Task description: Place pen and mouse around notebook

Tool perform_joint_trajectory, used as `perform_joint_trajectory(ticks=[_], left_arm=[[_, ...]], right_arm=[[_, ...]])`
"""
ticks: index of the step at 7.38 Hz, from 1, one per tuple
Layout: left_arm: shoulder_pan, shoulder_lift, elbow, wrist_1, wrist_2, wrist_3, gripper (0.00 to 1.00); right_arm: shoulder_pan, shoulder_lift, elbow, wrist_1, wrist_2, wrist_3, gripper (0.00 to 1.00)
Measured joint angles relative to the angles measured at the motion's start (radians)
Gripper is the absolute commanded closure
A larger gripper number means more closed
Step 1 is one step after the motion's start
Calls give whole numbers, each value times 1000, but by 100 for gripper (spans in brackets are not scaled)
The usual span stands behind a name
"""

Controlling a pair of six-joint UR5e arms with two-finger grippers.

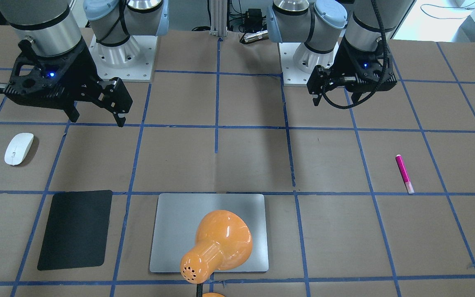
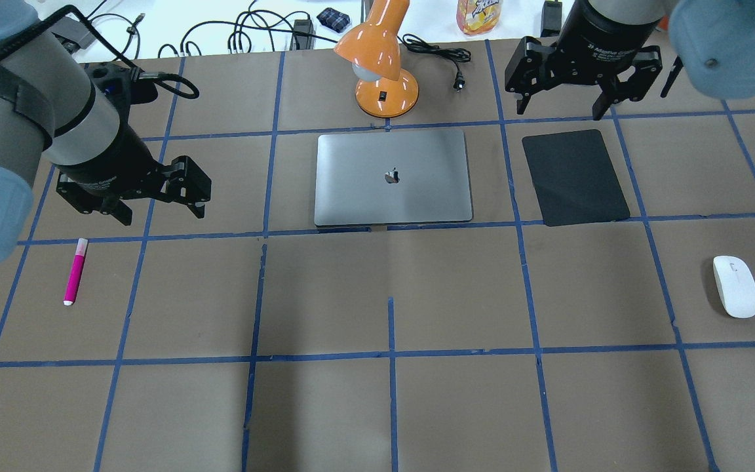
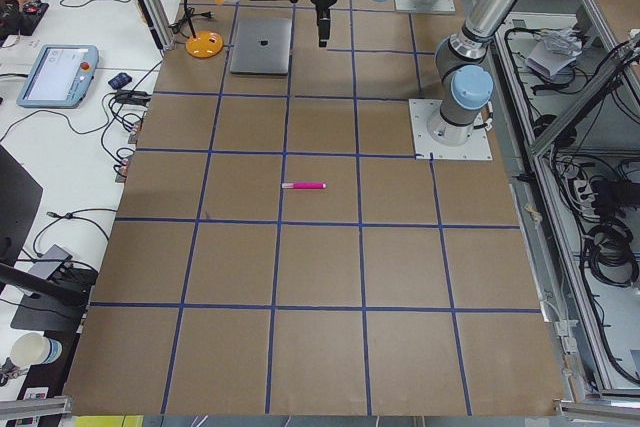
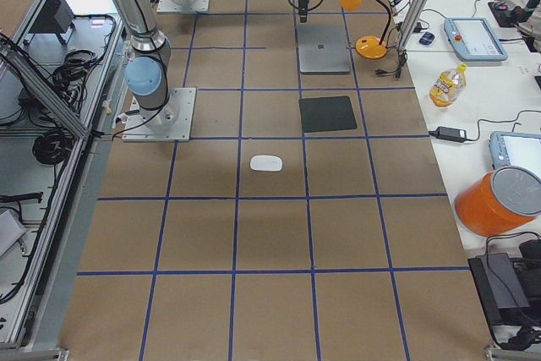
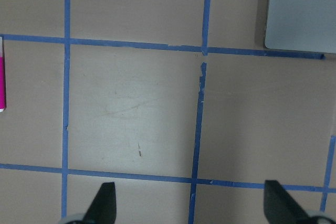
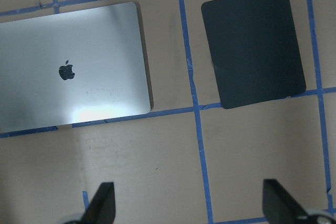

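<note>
Both jaws open, empty; pen [image 2: 75,272], mouse [image 2: 735,286] well apart from notebook [image 2: 417,190]

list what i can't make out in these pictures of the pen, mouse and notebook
Notebook, front-facing view: its middle and part of one long edge are covered by the orange lamp shade.
Pen, left wrist view: cut off by the picture's left edge; only a sliver shows.
Mouse, exterior right view: too small to show its scroll line; it appears in neither wrist view.
</note>
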Motion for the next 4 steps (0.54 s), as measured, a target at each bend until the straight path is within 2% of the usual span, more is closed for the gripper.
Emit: perform_joint_trajectory(ticks=[4], left_arm=[[1,-1,-10,8,-3,1,0]], right_arm=[[-10,2,-4,-1,-1,-2,0]])
